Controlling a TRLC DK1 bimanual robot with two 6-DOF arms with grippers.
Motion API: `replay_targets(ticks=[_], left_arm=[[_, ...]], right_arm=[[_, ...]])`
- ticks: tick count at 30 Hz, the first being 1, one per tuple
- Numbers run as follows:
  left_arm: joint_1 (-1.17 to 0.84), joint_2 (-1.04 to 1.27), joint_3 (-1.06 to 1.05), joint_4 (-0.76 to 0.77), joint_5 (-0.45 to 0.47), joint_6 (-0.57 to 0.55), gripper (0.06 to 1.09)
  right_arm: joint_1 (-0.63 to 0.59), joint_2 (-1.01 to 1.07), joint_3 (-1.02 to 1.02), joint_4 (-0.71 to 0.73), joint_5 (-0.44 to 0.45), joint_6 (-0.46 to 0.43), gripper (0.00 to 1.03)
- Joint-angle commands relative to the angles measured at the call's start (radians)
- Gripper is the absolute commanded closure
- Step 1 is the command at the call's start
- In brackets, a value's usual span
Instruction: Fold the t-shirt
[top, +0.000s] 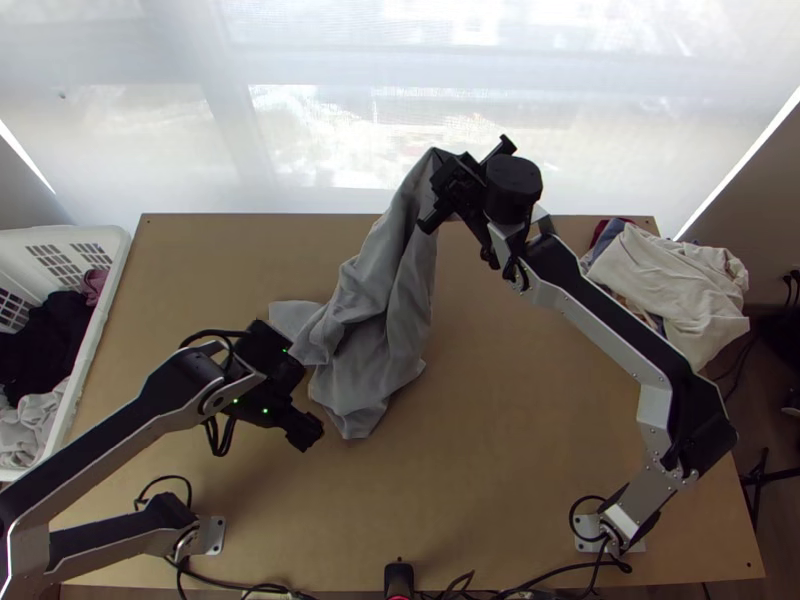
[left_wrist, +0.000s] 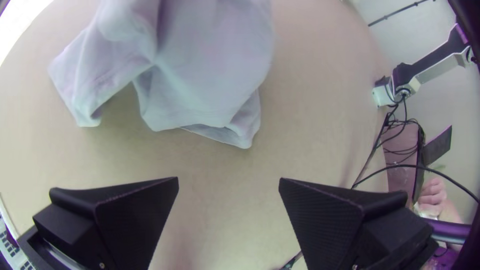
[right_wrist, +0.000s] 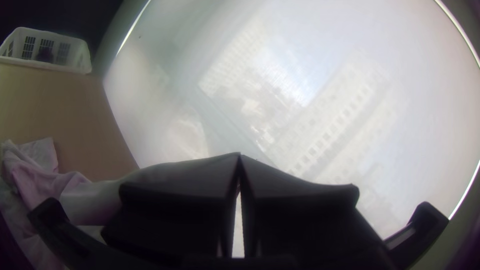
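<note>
The grey cloth t-shirt (top: 375, 340) lies bunched on the light wooden table (top: 530, 420), its long axis slanting from near-left to the far edge, where the right gripper (top: 438, 165) pinches a raised end, perhaps a corner, partly hidden. The left gripper (top: 298, 395) gapes wide.

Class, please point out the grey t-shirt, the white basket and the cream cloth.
Grey t-shirt (top: 378, 350): top view, on its bunched lower part.
White basket (top: 118, 240): top view, on its rim's corner.
Cream cloth (top: 665, 275): top view, near its middle.
</note>
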Motion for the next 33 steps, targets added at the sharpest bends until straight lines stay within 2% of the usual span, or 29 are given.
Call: replay_targets(ticks=[1, 9, 15, 19, 22, 27, 29, 33], left_arm=[[-0.085, 0.131, 0.014, 0.087, -0.031, 0.022, 0.11], [-0.094, 0.236, 0.025, 0.233, -0.117, 0.047, 0.11], [-0.105, 0.312, 0.027, 0.268, -0.132, 0.037, 0.11], [-0.108, 0.362, 0.028, 0.265, -0.133, 0.014, 0.17], [-0.105, 0.385, 0.027, 0.268, -0.14, 0.004, 0.34], [-0.097, 0.354, 0.027, 0.285, -0.158, -0.022, 0.69], [-0.091, 0.335, 0.03, 0.284, -0.163, -0.022, 0.76], [-0.085, 0.312, 0.03, 0.267, -0.163, -0.022, 0.78]], right_arm=[[-0.019, -0.028, -0.043, 0.004, 0.013, 0.02, 1.0], [-0.01, -0.079, -0.098, 0.002, 0.019, 0.036, 1.0], [-0.007, -0.102, -0.116, -0.004, 0.022, 0.048, 1.0], [-0.007, -0.122, -0.13, -0.007, 0.023, 0.053, 1.0], [-0.005, -0.14, -0.149, -0.007, 0.025, 0.054, 1.0], [-0.008, -0.183, -0.201, -0.007, 0.028, 0.056, 1.0], [-0.01, -0.2, -0.222, -0.007, 0.028, 0.054, 1.0], [-0.013, -0.222, -0.256, -0.007, 0.029, 0.054, 1.0]])
